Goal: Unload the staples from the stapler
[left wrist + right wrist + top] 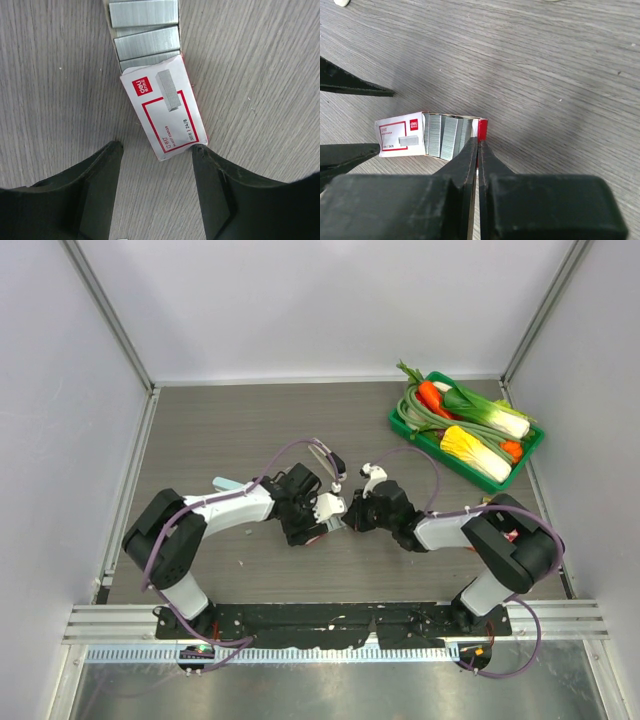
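At mid-table lies the staple box [162, 112], tray out. My left gripper [157, 148] gapes wide astride its sleeve; my right gripper [478, 143] is pinched together at the red end. I'd grip the sleeve squarely first. The stapler [226, 483] lies apart, just behind my grippers.

The stapler [226, 483] shows in the top view as a small oblong body, black and whitish. It lies flat on the counter [230, 430], near the middle from side to side, roughly midway between the near and far edges. Its long axis runs steeply aslant, with the left end set farther back. It sits just behind the gap between the two grippers, clear of the white forearm of the left arm [236, 506]. It is too small to tell whether it is open or closed.
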Available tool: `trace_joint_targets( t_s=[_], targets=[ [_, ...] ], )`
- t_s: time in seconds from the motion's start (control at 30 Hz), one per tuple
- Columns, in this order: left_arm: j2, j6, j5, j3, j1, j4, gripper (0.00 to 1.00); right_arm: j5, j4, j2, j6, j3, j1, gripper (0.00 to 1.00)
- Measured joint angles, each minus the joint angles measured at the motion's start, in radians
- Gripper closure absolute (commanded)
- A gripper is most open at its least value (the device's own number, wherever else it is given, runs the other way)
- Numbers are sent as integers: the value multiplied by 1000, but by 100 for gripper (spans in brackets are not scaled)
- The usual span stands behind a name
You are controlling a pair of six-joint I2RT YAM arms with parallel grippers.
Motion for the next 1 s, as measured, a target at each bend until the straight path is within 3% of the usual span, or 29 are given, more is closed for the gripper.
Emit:
trace_joint_targets(
  t_s=[1.0],
  targets=[
    [-63, 337, 110, -73, -5, 4, 38, -124, -1, 90, -93, 93, 0, 94]
  ],
)
